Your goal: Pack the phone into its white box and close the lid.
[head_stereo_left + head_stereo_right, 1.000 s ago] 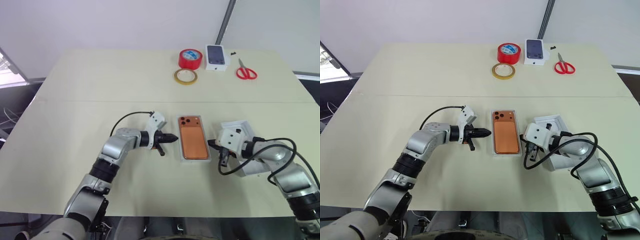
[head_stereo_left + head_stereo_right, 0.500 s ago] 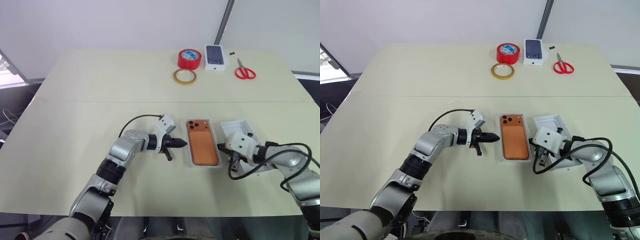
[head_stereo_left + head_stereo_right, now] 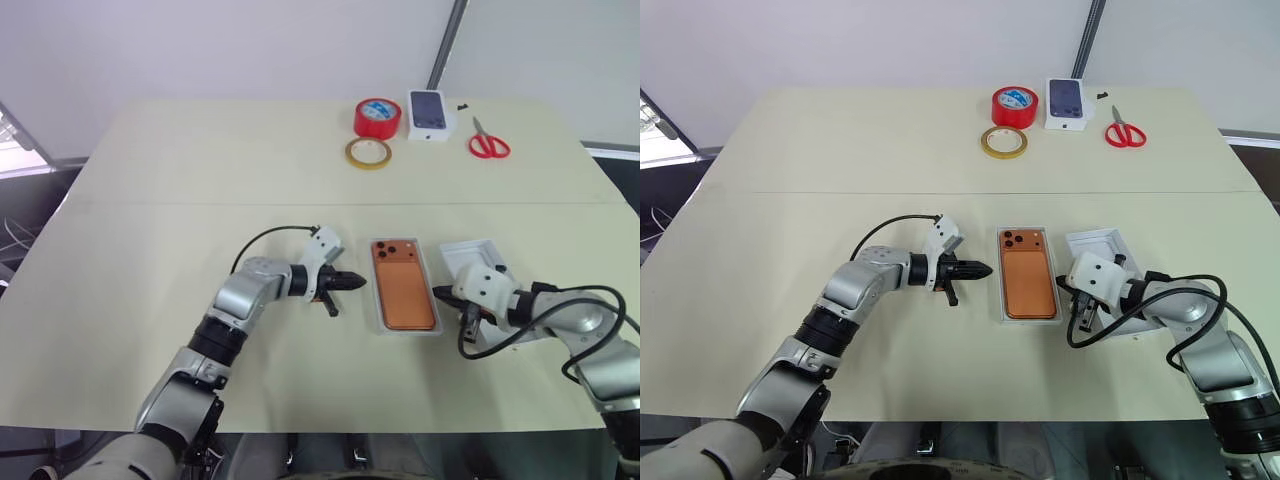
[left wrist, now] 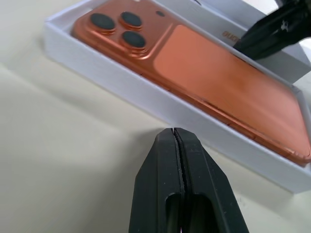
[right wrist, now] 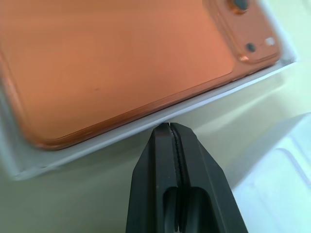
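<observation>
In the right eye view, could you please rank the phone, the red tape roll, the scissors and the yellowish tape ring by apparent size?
1. phone, nearest, clearly largest
2. red tape roll, yellowish tape ring and scissors: alike, too close to rank

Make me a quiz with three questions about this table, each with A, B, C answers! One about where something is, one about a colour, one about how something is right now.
1. Where is the phone?
A. lying in the white box
B. beside the scissors
C. on the red tape roll

2. What colour are the handles of the scissors?
A. blue
B. red
C. yellow

3. How are the fingers of the left gripper?
A. wide open
B. shut on the phone
C. shut, holding nothing

Answers:
1. A, the orange phone lies camera side up inside the white rim.
2. B, both loops are red, at the far edge of the table near the small box with a phone picture.
3. C, the left wrist view shows both black fingers pressed together just short of the white box's wall.
</observation>
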